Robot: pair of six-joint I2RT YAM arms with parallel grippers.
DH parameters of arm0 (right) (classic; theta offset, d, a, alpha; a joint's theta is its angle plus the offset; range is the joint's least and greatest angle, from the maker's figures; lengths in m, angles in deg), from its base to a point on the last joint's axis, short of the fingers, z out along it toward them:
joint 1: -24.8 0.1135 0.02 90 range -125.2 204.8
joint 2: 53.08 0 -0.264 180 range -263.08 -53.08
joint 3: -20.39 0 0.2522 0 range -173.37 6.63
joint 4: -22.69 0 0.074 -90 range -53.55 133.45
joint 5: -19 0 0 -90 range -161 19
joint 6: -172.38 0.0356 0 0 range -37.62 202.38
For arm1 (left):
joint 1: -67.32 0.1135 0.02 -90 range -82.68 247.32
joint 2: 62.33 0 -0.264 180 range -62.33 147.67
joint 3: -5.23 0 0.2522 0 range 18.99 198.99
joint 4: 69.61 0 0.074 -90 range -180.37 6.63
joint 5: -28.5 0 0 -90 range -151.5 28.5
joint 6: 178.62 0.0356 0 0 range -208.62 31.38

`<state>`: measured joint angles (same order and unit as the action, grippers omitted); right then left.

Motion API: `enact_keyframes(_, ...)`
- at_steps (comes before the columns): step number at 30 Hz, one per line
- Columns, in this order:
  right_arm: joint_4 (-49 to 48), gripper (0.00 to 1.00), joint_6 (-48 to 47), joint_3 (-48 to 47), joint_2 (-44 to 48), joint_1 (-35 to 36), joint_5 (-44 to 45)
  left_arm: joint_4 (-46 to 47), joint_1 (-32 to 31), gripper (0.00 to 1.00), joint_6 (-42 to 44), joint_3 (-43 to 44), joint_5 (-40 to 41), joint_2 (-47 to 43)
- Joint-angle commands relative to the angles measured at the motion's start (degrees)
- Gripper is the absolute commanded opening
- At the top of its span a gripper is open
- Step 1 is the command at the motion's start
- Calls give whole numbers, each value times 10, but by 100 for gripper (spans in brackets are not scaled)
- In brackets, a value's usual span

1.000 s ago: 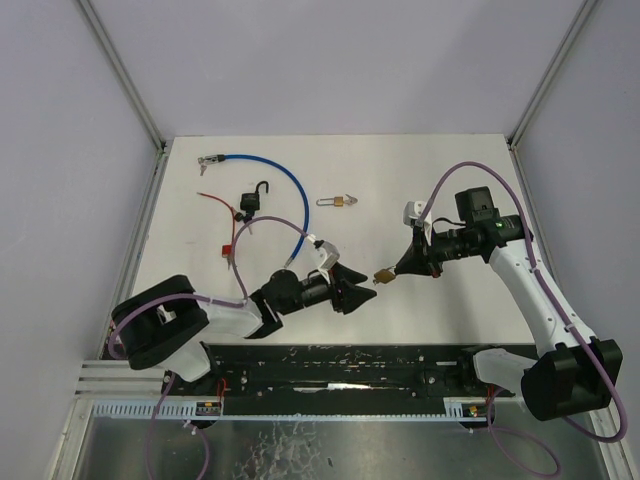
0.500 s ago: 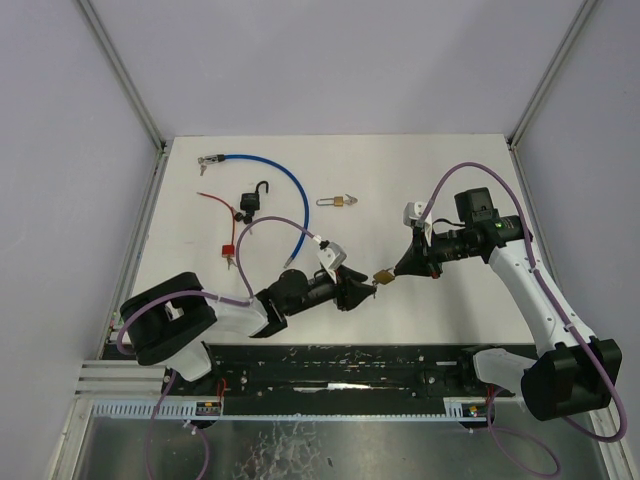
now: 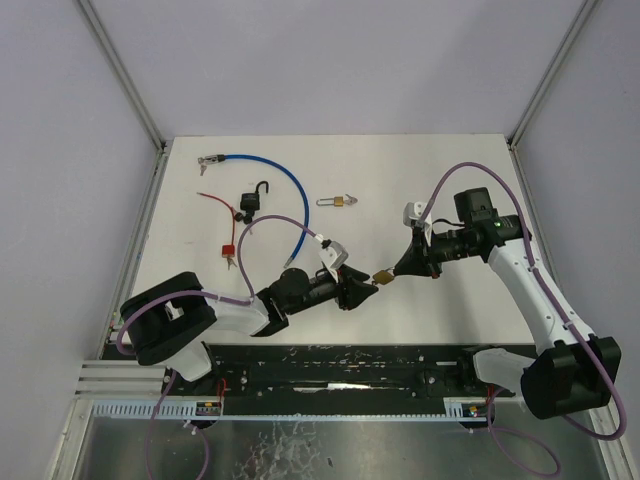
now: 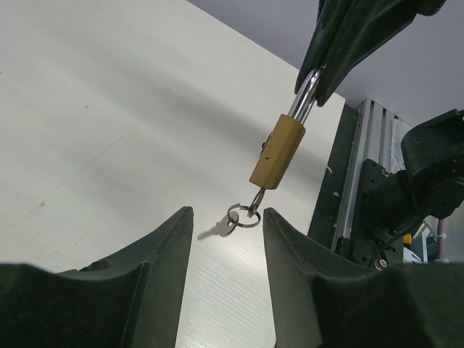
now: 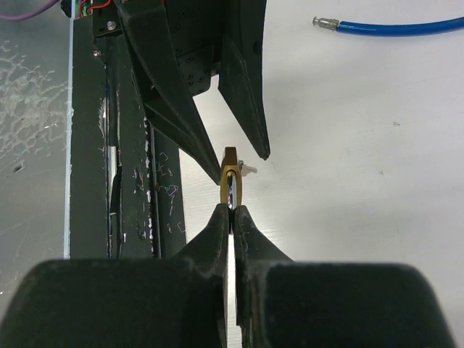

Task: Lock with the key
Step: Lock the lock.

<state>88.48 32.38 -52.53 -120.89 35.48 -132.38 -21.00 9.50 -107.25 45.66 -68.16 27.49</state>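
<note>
Above the white table [image 3: 420, 180], the left pincer [image 4: 228, 212] stands with jaws apart on either side of the key ring [image 4: 243, 216]. The ring dangles from the key [image 4: 257, 197] in the brass padlock [image 4: 278, 151]. The padlock hangs in mid-air, its shackle [image 4: 307, 93] clamped in the right pincer [image 5: 232, 208].

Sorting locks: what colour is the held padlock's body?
The padlock has a brass-yellow body, clearest in the left wrist view.
</note>
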Motion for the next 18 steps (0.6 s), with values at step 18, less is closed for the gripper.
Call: enact_keyframes(18,10,0,-23,1,-13,-5,-37,14,3,15,24,32,-69,18)
